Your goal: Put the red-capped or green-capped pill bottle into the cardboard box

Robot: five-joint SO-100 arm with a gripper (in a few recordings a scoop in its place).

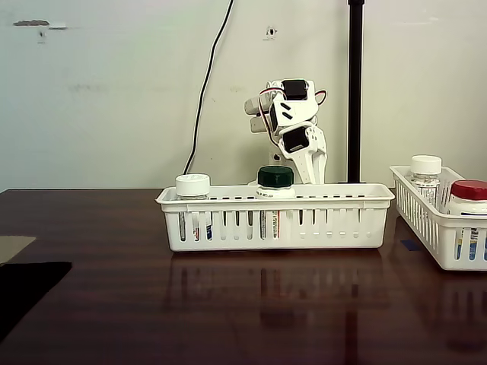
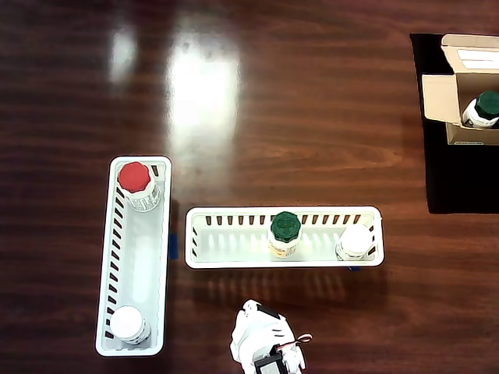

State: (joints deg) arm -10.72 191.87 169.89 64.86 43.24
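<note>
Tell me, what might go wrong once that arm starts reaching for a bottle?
The green-capped bottle stands inside a walled basket near a white-capped bottle, so the arm might bump the rim or grab wrongly. The cardboard box already holds one bottle, so another may jam or tip.

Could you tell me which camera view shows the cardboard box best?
The overhead view: the cardboard box sits at its upper right with flaps open and a green-capped bottle inside. The fixed view has no clear sight of it.
</note>
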